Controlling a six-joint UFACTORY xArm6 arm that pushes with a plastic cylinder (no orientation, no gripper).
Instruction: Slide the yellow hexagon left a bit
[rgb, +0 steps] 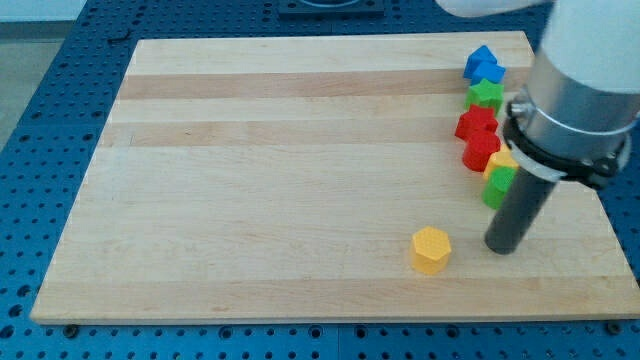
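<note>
Now, my tip (503, 247) upright, right of yellow hexagon (431, 249), apart

The yellow hexagon (431, 249) is a small, solid, six-sided block in a warm yellow-orange, its flat top face lighter than its shaded side walls. It lies flat on the pale wooden board, in the lower right of the frame, not far from the board's bottom edge. It stands alone, touching no other block.
</note>
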